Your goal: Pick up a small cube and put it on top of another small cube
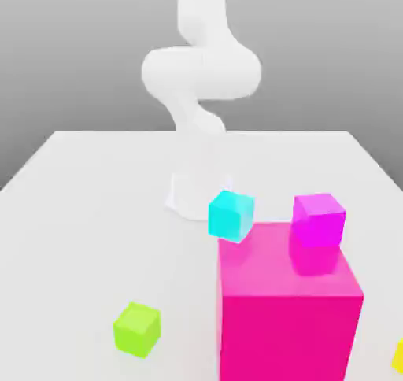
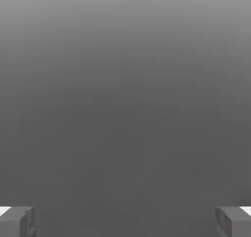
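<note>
My gripper (image 2: 125, 221) is spread wide, holding nothing, the two grey fingertips (image 2: 17, 221) sitting far apart in the hand view with plain grey background between them. In the exterior view my white arm (image 1: 201, 72) rises from the far middle of the white tabletop (image 1: 86, 206) and curls overhead. The small lime-green cube (image 1: 137, 329) rests on the tabletop near the front edge, toward the exterior view's left, well apart from everything else. A big hot-pink block (image 1: 287, 308) stands at the front, toward the exterior view's right. A magenta cube (image 1: 318, 220) sits on top of that block near its far right corner. A cyan cube (image 1: 231, 215) is at the block's far left corner; it looks tilted and may be off the surface, hard to say from this angle. A sliver of something yellow (image 1: 398, 357) shows at the tabletop's front right edge.
</note>
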`<action>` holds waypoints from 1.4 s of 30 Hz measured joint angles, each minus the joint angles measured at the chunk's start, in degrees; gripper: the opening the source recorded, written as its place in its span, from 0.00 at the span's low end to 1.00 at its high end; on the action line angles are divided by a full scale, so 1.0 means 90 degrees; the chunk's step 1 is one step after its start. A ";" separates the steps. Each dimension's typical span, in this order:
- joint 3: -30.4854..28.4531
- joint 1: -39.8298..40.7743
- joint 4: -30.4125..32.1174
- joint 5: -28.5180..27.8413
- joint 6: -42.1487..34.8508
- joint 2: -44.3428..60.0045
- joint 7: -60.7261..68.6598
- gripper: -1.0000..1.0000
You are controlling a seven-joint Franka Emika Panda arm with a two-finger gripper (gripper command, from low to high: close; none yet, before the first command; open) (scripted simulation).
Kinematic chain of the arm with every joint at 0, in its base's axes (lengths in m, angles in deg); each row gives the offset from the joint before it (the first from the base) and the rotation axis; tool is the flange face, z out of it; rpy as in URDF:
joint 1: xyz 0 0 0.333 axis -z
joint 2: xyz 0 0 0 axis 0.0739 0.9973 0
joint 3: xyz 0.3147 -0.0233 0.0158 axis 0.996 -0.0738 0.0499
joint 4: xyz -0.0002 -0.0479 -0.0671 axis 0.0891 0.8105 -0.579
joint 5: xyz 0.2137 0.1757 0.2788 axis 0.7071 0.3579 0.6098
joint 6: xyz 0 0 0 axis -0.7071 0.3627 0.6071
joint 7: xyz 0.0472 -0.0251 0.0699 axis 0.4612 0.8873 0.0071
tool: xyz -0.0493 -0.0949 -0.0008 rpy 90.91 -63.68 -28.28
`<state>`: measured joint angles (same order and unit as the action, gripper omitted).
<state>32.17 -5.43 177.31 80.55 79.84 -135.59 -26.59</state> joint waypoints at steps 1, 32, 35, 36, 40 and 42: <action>-0.0161 -0.0056 0.0032 -0.0119 -0.0103 -0.0117 0.0396 0.50; -0.6364 -0.3276 0.1325 -0.3595 0.0194 0.0647 1.1181 0.50; -0.7244 -0.4174 0.1431 -0.3886 0.0592 0.1171 1.2036 0.50; -0.7576 -0.4538 0.1461 -0.3983 0.0731 0.1349 1.2307 0.50; -0.9211 -0.6423 0.1536 -0.4556 0.1231 0.1884 1.3173 0.50; -1.0133 -0.7532 0.1504 -0.5251 0.1242 0.1748 1.3285 0.50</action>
<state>-59.03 -73.22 190.85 33.30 91.01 -119.86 92.98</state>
